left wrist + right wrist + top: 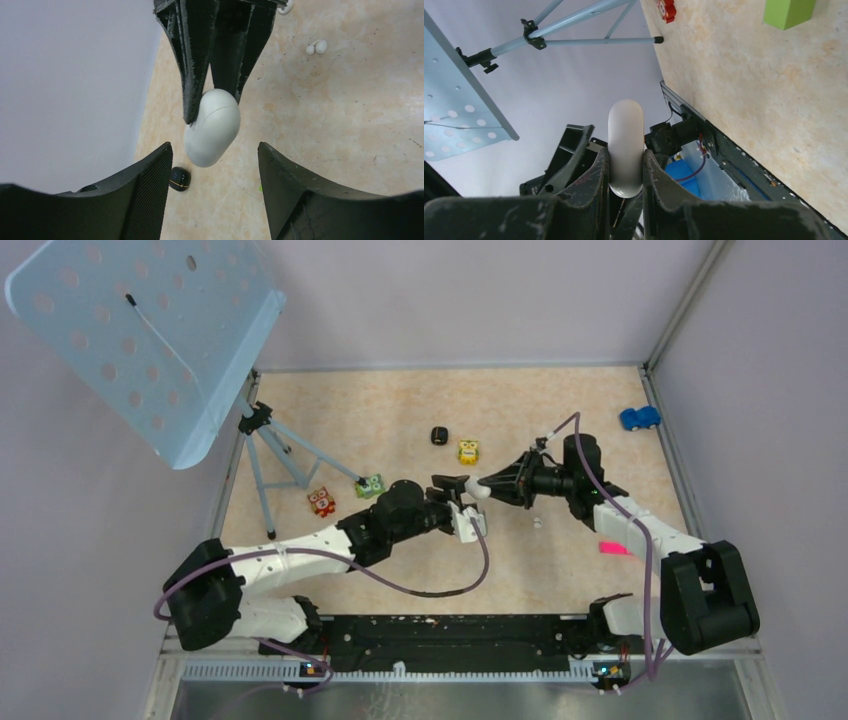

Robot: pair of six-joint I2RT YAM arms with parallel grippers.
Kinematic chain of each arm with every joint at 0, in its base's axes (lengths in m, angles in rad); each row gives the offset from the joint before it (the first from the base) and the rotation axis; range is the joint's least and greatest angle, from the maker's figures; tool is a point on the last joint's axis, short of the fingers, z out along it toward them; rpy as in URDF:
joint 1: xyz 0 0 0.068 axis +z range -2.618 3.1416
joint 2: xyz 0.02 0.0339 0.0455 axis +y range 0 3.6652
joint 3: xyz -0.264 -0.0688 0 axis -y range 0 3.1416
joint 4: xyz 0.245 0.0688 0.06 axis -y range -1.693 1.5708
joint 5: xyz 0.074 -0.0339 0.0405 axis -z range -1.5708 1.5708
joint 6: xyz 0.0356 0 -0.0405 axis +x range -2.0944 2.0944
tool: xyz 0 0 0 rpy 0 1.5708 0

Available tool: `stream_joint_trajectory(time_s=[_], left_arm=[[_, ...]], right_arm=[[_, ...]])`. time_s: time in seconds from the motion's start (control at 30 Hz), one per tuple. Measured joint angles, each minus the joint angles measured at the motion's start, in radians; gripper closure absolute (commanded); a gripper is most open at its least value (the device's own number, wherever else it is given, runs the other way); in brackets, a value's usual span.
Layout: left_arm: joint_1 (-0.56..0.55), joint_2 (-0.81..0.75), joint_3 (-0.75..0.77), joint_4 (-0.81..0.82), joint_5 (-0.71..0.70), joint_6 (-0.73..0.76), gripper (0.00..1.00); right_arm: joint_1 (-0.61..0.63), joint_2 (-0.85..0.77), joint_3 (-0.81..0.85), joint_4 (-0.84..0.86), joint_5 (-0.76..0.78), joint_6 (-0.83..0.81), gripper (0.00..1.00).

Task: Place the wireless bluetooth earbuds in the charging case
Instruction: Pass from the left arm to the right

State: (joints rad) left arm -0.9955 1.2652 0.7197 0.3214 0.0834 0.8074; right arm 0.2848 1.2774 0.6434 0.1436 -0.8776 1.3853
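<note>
My right gripper is shut on a white oval charging case and holds it in the air above the table. The case is closed and sticks out past the fingers in the right wrist view. My left gripper is open, its jaws wide on either side of the case's free end without touching it. Two tiny earbuds, which look white here, lie together on the table below the right arm. They also show in the left wrist view.
A small black oval case lies at the back, seen too in the left wrist view. Yellow, green and red toy cubes, a blue car, a tripod with a perforated blue board.
</note>
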Motion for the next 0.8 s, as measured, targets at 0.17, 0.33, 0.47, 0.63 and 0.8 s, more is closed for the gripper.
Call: stream_joint_trajectory(time_s=[0.17,0.33,0.47,0.63,0.8], left_arm=[[0.0,0.033,0.0,0.026,0.006,0.002,0.43],[0.001,0.049,-0.001,0.078,-0.019,0.002,0.51],[0.003,0.056,-0.004,0.115,-0.045,-0.006,0.48],[0.006,0.066,-0.011,0.141,-0.084,-0.02,0.48],[0.016,0.069,-0.021,0.143,-0.107,-0.03,0.48]], right_arm=[[0.0,0.0,0.0,0.053,-0.018,0.059,1.0],[0.0,0.0,-0.002,0.064,-0.018,0.094,1.0],[0.0,-0.001,-0.003,0.082,-0.02,0.112,1.0],[0.0,-0.001,-0.023,0.122,-0.031,0.135,1.0],[0.0,-0.001,-0.028,0.146,-0.037,0.149,1.0]])
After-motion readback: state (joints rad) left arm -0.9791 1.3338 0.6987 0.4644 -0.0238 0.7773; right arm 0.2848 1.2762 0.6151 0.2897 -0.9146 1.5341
